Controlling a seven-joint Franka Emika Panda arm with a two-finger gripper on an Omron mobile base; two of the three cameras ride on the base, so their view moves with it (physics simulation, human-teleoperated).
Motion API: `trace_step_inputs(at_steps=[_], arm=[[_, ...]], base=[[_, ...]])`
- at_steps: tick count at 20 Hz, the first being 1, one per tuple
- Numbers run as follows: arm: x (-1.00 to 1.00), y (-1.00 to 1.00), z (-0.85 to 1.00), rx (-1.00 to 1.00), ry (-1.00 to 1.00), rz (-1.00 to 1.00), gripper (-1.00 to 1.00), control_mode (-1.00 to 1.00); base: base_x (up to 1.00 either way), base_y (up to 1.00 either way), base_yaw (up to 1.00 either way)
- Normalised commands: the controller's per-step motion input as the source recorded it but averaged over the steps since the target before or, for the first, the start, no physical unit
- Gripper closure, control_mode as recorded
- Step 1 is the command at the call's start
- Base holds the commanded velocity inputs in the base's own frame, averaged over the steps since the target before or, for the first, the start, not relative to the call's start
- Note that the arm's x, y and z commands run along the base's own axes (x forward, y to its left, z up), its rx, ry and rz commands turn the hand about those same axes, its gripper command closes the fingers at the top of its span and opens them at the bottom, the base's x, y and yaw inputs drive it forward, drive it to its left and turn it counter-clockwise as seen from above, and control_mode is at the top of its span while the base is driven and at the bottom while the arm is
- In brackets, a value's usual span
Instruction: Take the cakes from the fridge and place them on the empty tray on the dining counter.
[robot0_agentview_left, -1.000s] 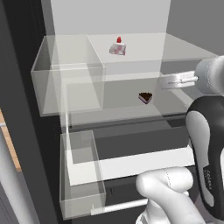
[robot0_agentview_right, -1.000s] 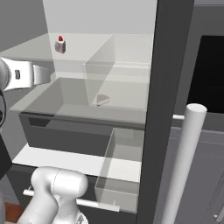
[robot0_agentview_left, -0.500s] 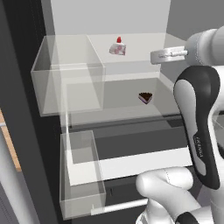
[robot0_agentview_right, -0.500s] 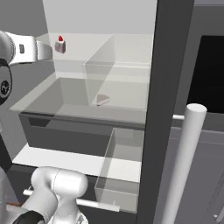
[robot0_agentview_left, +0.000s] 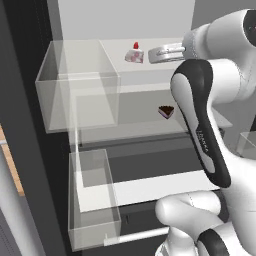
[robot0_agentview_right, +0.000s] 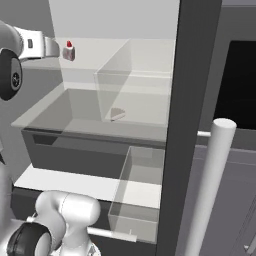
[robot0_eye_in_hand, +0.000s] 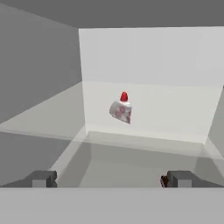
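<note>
1. Left base view: my gripper (robot0_agentview_left: 161, 53) reaches into the open fridge (robot0_agentview_left: 125, 20) at the height of the upper shelf (robot0_agentview_left: 165, 80), just right of the white berry-topped cake (robot0_agentview_left: 134, 54) and not yet touching it. The chocolate cake (robot0_agentview_left: 166, 111) sits one shelf lower, nearer me. I judge the berry slice is the one to take now: I should slide left until it lies between my fingers, then close gently on its sides, since a soft slice would crush or tip.

2. Right base view: the berry cake (robot0_agentview_right: 69, 51) stands upright on the white shelf, just right of my hand, with a clear bin (robot0_agentview_right: 135, 95) well to its right. A paler wedge (robot0_agentview_right: 117, 114) shows through the bin wall lower down; I cannot tell what it is.

3. Hand view: my fingers (robot0_eye_in_hand: 41, 179) are spread wide with nothing between them. The cake (robot0_eye_in_hand: 121, 110) lies ahead, well short of the far white wall, roughly centred. The shelf around it is bare, so there is room to approach straight.
</note>
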Motion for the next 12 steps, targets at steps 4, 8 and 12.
trace_step_inputs(at_steps=[4,8,12], arm=[[0.56,0.05,-0.05,0.0,0.0,0.02,-1.0,-1.0],[0.57,0.0,-0.09,0.0,0.0,0.01,-1.0,-1.0],[0.59,0.0,-0.19,0.0,0.0,0.0,-1.0,-1.0]], base=[[0.0,0.0,0.0],[0.0,0.0,0.0],[0.0,0.0,0.0]])
